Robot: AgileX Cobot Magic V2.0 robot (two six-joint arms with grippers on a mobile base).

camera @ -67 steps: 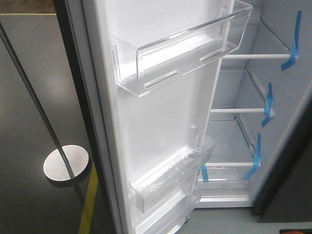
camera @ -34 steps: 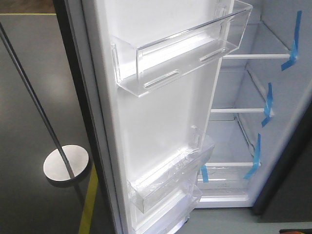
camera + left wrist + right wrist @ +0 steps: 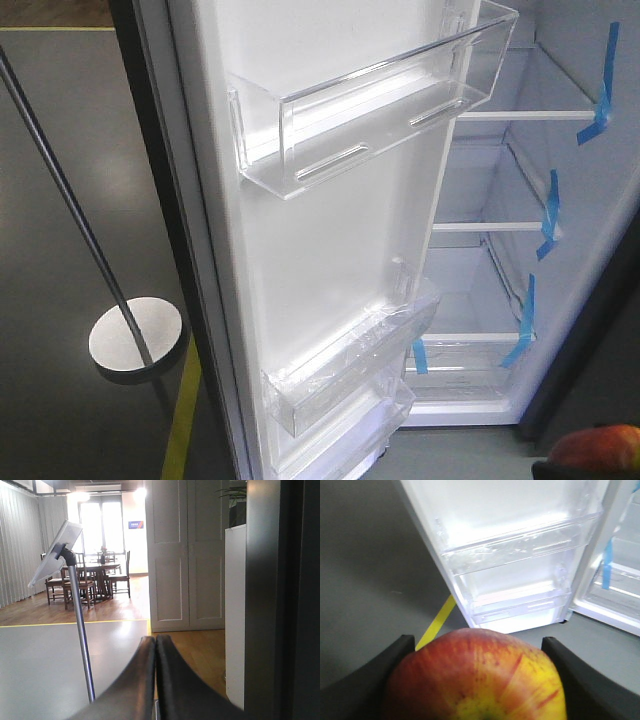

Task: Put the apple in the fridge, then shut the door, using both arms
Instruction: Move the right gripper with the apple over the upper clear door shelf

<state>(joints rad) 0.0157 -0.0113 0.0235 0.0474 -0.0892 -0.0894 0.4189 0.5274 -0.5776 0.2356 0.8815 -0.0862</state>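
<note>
Carrying the apple (image 3: pixel 475 680) into the fridge (image 3: pixel 500 170) is the step in hand, and by the look of things the carry has barely begun. The apple sits pinched between the right jaws, one black finger on each flank, its red and yellow skin filling the bottom of the right wrist view. In the front view it shows only as a red-orange sliver at the bottom right corner, low and well short of the cabinet. The left jaws are pressed together on nothing.

To do it well, the right arm should probably rise and swing rightward around the free edge of the open door (image 3: pixel 330 250), since its wrist camera faces the door's clear bins (image 3: pixel 520 540) rather than a shelf (image 3: pixel 485 227). The middle shelf looks the easiest target: bare, with room above it. The apple is round and will likely roll, so it wants setting down well back from the shelf lip before the jaws spread. The left arm is best held clear until the right arm is out, then put to the door.

Much is unseen. Neither arm's body appears in the front view, so clearance from the door cannot be judged. The fridge's top and part of its right wall are cropped. Glare blurs the bins' edges, and the apple's underside is cut off. A dark grey panel fills the right of the left wrist view; whether it is the door's outer face cannot be told.
</note>
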